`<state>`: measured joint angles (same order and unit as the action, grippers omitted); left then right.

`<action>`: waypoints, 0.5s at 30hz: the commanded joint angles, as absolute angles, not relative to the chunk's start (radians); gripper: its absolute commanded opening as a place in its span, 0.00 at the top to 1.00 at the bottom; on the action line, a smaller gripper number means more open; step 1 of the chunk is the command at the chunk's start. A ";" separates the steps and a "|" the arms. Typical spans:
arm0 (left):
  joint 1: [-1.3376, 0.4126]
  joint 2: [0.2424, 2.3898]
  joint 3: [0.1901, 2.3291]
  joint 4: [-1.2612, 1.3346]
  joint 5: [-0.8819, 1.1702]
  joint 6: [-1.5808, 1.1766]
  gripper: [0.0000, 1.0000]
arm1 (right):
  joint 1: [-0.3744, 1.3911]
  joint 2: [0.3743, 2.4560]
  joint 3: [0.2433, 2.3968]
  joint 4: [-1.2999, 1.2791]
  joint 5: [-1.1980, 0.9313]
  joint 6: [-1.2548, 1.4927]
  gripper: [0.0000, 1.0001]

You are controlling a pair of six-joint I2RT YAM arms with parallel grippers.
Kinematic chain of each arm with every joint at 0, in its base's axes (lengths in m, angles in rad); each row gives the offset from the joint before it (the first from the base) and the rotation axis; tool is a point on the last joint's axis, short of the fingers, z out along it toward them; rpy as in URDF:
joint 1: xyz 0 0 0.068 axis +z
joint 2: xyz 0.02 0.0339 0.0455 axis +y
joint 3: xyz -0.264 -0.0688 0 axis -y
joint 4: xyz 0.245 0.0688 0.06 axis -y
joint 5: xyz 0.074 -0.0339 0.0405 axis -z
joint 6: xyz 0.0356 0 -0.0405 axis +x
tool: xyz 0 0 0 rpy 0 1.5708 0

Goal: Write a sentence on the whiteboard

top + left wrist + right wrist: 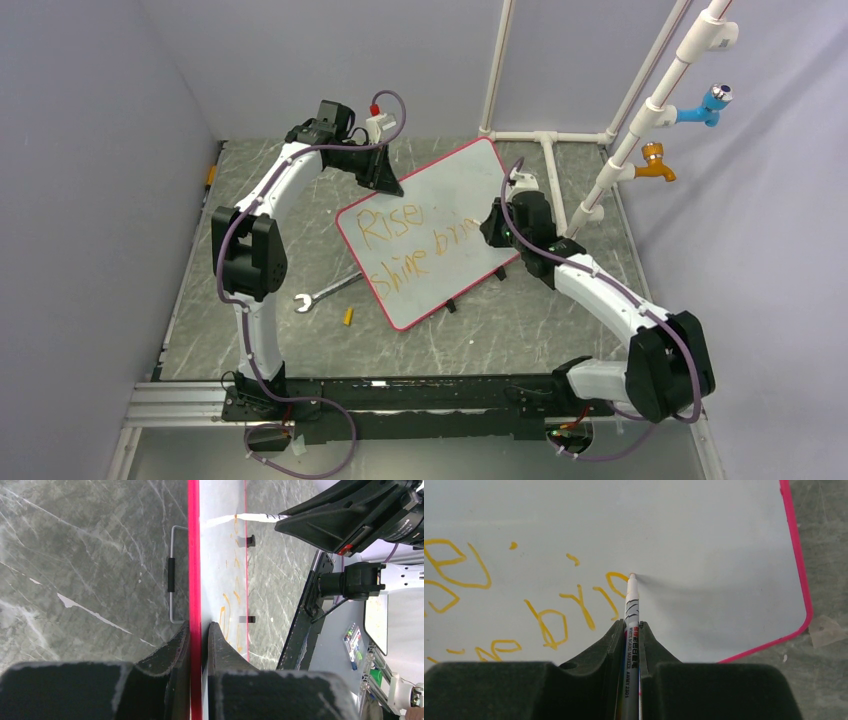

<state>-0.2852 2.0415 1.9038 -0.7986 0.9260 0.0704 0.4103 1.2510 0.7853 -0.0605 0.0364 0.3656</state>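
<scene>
Right claw [630, 626] pinches the whiteboard marker [631, 597], its tip at the unfinished sentence [549, 620]. Left claw [199, 630] clamps the rim of the whiteboard [215, 555] on the table [75, 555]. Heavy tip pressure could shift the board and skew the letters.

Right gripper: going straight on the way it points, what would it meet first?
The whiteboard: the marker in the right gripper seems to touch it, beside the orange letters.
</scene>
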 commanded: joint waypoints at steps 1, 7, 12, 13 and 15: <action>-0.319 1.996 1.894 -0.808 0.890 0.166 1.00 | 0.412 1.274 0.860 -0.035 0.047 0.350 1.00; -0.322 1.998 1.891 -0.810 0.885 0.168 1.00 | 0.413 1.292 0.872 -0.020 0.027 0.354 1.00; -0.322 1.998 1.895 -0.813 0.884 0.170 1.00 | 0.413 1.292 0.868 -0.025 0.020 0.350 1.00; -0.322 1.997 1.895 -0.812 0.884 0.171 1.00 | 0.412 1.291 0.866 -0.029 0.021 0.350 1.00; -0.322 1.996 1.893 -0.810 0.884 0.169 1.00 | 0.413 1.281 0.858 -0.040 0.023 0.348 1.00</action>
<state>-0.2863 2.0392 1.9018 -0.7990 0.9188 0.0711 0.4103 1.2892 0.8349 -0.0593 0.0257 0.3641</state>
